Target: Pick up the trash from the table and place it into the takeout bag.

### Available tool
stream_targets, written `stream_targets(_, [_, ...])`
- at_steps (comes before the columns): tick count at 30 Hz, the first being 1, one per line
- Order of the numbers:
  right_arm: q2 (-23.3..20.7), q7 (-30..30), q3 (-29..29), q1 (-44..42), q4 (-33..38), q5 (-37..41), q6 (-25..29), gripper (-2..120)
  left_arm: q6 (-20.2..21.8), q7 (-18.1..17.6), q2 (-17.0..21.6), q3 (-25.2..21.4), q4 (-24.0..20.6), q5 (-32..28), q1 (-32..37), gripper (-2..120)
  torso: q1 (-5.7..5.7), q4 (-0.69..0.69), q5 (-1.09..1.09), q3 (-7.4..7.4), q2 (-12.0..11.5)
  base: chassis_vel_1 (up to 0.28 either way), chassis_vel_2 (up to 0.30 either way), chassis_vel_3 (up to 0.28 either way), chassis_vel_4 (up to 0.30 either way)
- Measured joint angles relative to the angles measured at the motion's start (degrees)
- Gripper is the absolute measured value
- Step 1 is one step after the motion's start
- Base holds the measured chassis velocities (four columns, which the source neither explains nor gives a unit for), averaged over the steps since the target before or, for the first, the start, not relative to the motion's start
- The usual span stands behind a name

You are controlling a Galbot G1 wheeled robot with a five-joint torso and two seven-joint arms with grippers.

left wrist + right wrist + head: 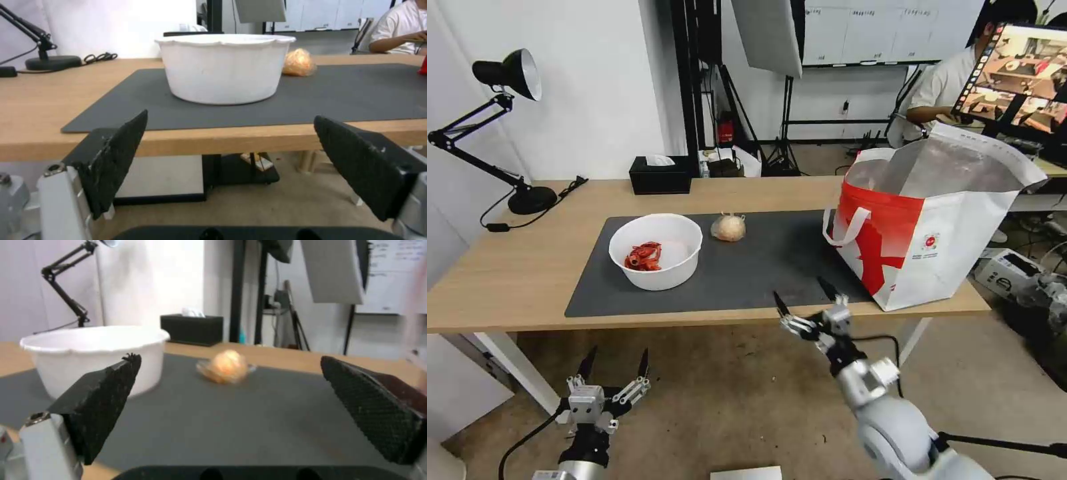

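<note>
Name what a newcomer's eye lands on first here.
The big white and red bag stands open at the right end of the table. On the dark mat sit a white bowl of red scraps and a wrapped ball. Both open grippers, left and right, hang at the near edge.

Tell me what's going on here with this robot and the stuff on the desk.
Nothing is held right now. The right gripper hangs open at the table's front edge, pointed toward the wrapped beige ball on the dark mat. The left gripper waits open in front of the white bowl of red scraps. The takeout bag stands open at the table's right end.
</note>
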Motion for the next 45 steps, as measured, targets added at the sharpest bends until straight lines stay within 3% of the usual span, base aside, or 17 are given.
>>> stream_targets(9, [3.5,5.9,-11.6,20.1,-11.5,10.3,-6.2,100,0.0,0.0,-0.2,-0.9,0.1,0.0,0.4,100,0.01,-0.01,-0.02,0.00,0.0,0.000,0.000,0.000,0.000])
stream_targets(20, [10.0,8.2,-18.0,37.8,-27.5,18.1,-10.0,100,-0.1,0.0,-0.4,-1.7,0.1,-0.7,0.6,100,0.00,0.00,-0.01,-0.01,0.0,0.000,0.000,0.000,0.000])
stream_targets(23, [13.3,8.0,-19.3,43.7,-35.1,20.6,-12.8,100,-0.1,0.0,-0.4,-1.9,0.1,-0.9,0.6,100,0.00,0.00,-0.02,-0.01,0.0,0.000,0.000,0.000,0.000])
stream_targets(29, [17.3,5.1,-20.5,48.3,-44.8,23.1,-15.1,100,-0.3,0.0,-0.4,-2.3,0.4,-1.5,0.6,100,0.00,-0.01,-0.01,-0.01,0.0,0.000,0.000,0.000,0.000])
stream_targets(38, [25.7,-0.6,-20.2,53.7,-60.3,20.4,-13.8,100,-0.4,0.1,-0.1,-2.2,1.3,-1.7,0.2,100,0.00,0.00,-0.01,-0.01,0.0,0.000,0.000,0.000,0.000])
stream_targets(45, [29.3,-3.8,-19.5,55.7,-66.8,18.1,-13.1,100,-0.4,0.1,0.1,-2.2,1.5,-2.0,0.2,100,0.00,0.00,-0.01,-0.01,0.0,0.000,0.000,0.000,0.000])
